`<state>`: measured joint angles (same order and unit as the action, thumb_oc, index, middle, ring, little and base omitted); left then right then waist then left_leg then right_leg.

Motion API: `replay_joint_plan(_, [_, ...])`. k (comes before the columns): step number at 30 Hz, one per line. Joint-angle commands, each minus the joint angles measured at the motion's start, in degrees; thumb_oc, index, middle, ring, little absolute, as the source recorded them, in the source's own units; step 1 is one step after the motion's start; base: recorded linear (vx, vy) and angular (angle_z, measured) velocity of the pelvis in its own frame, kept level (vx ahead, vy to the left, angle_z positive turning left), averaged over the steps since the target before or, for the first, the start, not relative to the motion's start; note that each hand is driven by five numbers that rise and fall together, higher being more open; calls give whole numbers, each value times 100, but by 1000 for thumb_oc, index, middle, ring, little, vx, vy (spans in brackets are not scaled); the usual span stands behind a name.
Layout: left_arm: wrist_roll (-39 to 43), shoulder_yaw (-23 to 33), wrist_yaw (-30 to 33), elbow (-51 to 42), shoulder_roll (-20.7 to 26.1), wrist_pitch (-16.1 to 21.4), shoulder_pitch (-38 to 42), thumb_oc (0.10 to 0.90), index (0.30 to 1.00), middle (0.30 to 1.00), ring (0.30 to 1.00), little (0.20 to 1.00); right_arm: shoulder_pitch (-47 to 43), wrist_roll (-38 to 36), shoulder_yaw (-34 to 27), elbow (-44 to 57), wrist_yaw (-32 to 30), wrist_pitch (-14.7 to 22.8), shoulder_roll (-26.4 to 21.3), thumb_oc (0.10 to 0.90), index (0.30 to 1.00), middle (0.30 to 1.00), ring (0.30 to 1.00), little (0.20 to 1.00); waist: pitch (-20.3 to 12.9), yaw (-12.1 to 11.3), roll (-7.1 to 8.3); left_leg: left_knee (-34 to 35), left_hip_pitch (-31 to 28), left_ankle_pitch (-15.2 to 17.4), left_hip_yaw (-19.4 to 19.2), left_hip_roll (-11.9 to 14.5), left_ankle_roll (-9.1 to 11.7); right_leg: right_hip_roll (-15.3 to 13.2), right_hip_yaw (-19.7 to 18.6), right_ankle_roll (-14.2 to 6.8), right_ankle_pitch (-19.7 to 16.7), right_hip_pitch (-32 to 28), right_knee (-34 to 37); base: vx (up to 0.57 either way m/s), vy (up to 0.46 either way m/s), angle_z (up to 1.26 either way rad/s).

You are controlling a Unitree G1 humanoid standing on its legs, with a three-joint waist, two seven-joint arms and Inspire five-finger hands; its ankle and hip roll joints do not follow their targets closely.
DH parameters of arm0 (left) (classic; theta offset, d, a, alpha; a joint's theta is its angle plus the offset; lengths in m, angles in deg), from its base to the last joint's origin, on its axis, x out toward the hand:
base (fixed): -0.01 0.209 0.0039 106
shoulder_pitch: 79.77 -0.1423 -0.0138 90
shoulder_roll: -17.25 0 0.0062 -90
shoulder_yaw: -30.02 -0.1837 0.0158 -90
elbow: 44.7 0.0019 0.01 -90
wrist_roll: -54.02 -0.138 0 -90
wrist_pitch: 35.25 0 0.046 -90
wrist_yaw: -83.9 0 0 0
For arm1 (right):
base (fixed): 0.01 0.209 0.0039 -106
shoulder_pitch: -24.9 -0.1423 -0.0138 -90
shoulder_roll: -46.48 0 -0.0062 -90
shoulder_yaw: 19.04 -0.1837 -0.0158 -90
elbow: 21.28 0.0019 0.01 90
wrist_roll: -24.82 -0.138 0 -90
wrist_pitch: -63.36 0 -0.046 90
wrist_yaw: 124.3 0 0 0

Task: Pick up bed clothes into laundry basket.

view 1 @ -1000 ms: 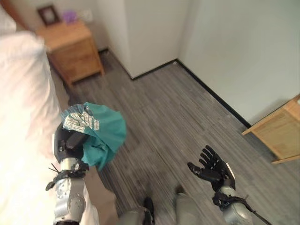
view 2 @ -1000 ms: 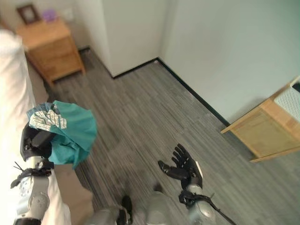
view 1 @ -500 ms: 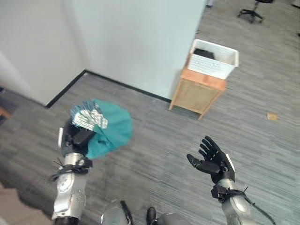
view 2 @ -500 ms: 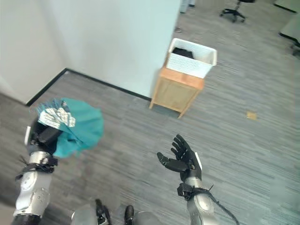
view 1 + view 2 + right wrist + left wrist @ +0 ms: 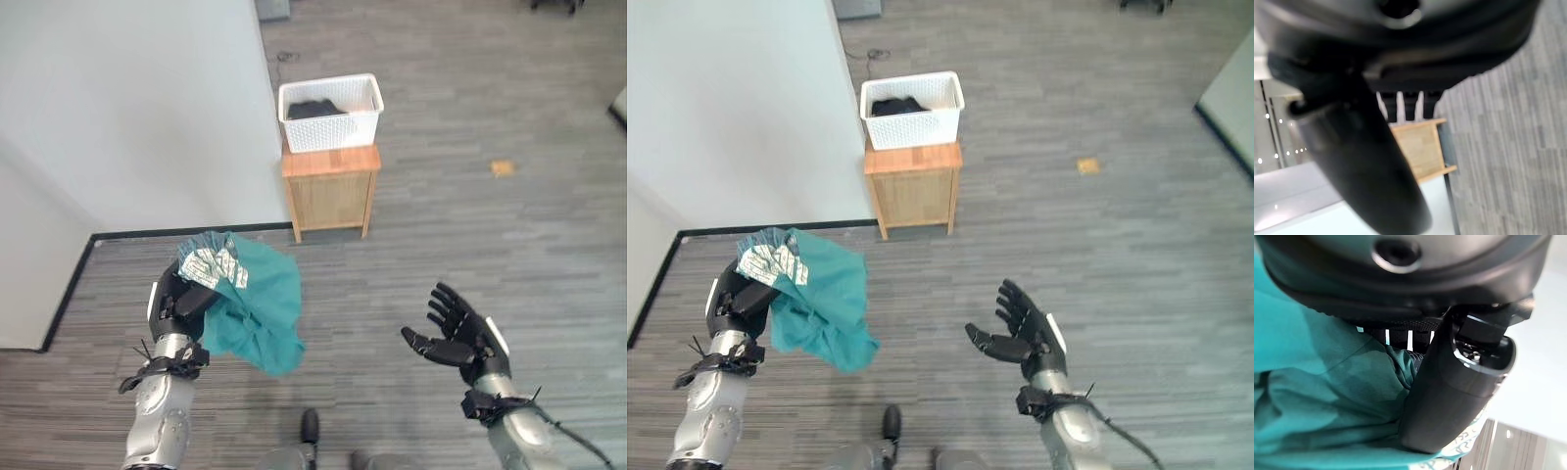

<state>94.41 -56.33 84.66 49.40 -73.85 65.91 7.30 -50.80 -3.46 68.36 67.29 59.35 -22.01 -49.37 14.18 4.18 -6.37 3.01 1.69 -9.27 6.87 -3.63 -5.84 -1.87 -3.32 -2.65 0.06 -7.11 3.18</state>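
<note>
Grey plank flooring (image 5: 549, 245) runs beneath both hands. Teal bed clothes (image 5: 257, 305) with a patterned patch hang from the left hand (image 5: 179, 301), whose fingers clench the cloth. Well beyond that hand, a white laundry basket (image 5: 331, 113) holding something dark sits on a small wooden cabinet (image 5: 330, 190) against the pale wall (image 5: 127, 108). The right hand (image 5: 458, 328) hovers empty, fingers spread.

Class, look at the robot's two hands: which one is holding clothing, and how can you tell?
The left hand: its fingers are curled round a teal garment that hangs from it. The right hand is open and holds nothing.
</note>
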Motion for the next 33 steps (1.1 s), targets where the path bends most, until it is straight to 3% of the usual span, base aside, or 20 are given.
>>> replay_joint_plan(1, [28,407,-209,-467,522,447,-84,400,300,300,300,300,-419,-19,-189,399,201,407,109,800,900,900,900,900,-413,-348,526,-621,4,1007,-204,269,686,-79,-145,-125,758,-61,-190,74,94,8])
replay_joint_plan(9, [-28,444,-154,-454,534,397,-245,400,300,300,300,300,-776,17,-58,358,103,457,161,800,900,900,900,900,-430,-502,499,-642,73,1187,-381,150,522,-263,-232,-297,779,141,-291,52,103,-6])
replay_joint_plan(11, [-71,498,-102,-468,599,409,-237,400,300,300,300,300,-874,66,4,349,91,459,128,800,900,900,900,900,-400,-562,460,-684,121,1242,-440,129,468,-288,-265,-359,830,371,-648,13,96,-29])
replay_joint_plan(12, [-108,507,-74,-465,627,408,-192,400,300,300,300,300,-938,92,49,349,88,461,115,800,900,900,900,900,-359,-599,433,-712,129,1291,-452,128,422,-284,-242,-426,882,596,-1108,-2,115,-26])
replay_joint_plan(13, [-162,518,-16,-464,706,425,-108,400,300,300,300,300,-1047,118,132,422,123,434,83,800,900,900,900,900,-164,-570,366,-729,34,1390,-523,189,344,-234,-88,-663,743,1319,-2360,36,156,-23])
replay_joint_plan(14, [-171,498,27,-465,725,426,-88,400,300,300,300,300,-1054,134,194,447,129,438,88,800,900,900,900,900,-66,-527,315,-709,-80,1427,-609,253,317,-265,92,-814,523,1541,-2876,82,150,-30])
replay_joint_plan(15, [-189,486,24,-462,731,423,-80,400,300,300,300,300,-1050,144,210,467,138,429,102,800,900,900,900,900,18,-478,270,-685,-215,1473,-657,291,299,-349,244,-800,452,1770,-3319,142,120,-44])
replay_joint_plan(17, [-196,452,-3,-456,744,406,-73,400,300,300,300,300,-1032,159,202,476,156,421,122,800,900,900,900,900,109,-401,230,-639,-381,1536,-685,319,288,-412,389,-775,286,2067,-3556,200,55,-36])
replay_joint_plan(18, [-200,352,-111,-490,787,386,-16,400,300,300,300,300,-952,199,144,507,229,383,112,800,900,900,900,900,128,-209,239,-538,-681,1729,-806,363,361,-581,570,-725,348,2297,-2966,343,-31,-12])
replay_joint_plan(20, [-141,287,-173,-525,774,381,62,400,300,300,300,300,-881,197,17,491,195,420,80,800,900,900,900,900,132,-84,289,-499,-798,1858,-747,377,466,-559,485,-678,292,2369,-2120,419,-114,-5])
replay_joint_plan(21, [-117,230,-196,-514,784,395,172,400,300,300,300,300,-859,203,-47,501,150,448,51,800,900,900,900,900,158,9,325,-471,-907,1929,-687,397,541,-588,393,-701,158,2457,-1561,271,-113,-6])
replay_joint_plan(22, [-115,224,-198,-504,784,399,181,400,300,300,300,300,-857,203,-53,502,149,447,49,800,900,900,900,900,170,10,296,-467,-929,1943,-681,425,543,-565,416,-702,137,2402,-1496,445,-182,9])
replay_joint_plan(23, [-140,107,-235,-408,828,415,325,400,300,300,300,300,-832,267,-98,489,91,463,26,800,900,900,900,900,153,145,336,-392,-1220,2092,-636,557,699,-682,357,-812,-139,2539,-790,476,-208,15])
replay_joint_plan(26, [-245,80,-244,-352,830,438,325,400,300,300,300,300,-826,326,-125,559,111,472,1,800,900,900,900,900,101,199,365,-389,-1463,2154,-657,694,811,-747,689,-904,-320,2539,-557,461,-254,16])
replay_joint_plan(29, [-164,63,-323,-383,720,395,304,400,300,300,300,300,-852,255,-43,469,213,497,-53,800,900,900,900,900,-104,224,374,-950,-1512,1924,-574,901,1020,-648,858,-715,-344,2325,-854,445,-320,11])
replay_joint_plan(30, [-45,41,-378,-399,650,347,263,400,300,300,300,300,-949,230,39,444,205,461,-116,800,900,900,900,900,-195,232,287,-1767,-1453,1092,-587,1205,1229,-427,1019,-497,-174,2110,-1063,441,-372,30])
replay_joint_plan(31, [27,9,-360,-389,621,327,287,400,300,300,300,300,-1061,163,98,367,157,482,-191,800,900,900,900,900,-221,188,321,-2509,-1175,654,-563,1296,1225,-380,1078,-358,-67,1938,-1052,430,-370,26])
replay_joint_plan(32, [27,11,-360,-388,623,326,290,400,300,300,300,300,-1068,161,100,362,157,485,-190,800,900,900,900,900,-234,205,339,-2512,-1142,634,-544,1276,1225,-402,1087,-356,-88,1950,-1034,283,-336,34])
replay_joint_plan(33, [112,-47,-367,-426,619,295,316,400,300,300,300,300,-1220,53,142,268,51,520,-239,800,900,900,900,900,-214,157,421,-3317,-815,271,-590,1362,1209,-365,1178,-190,16,1685,-953,477,-595,15])
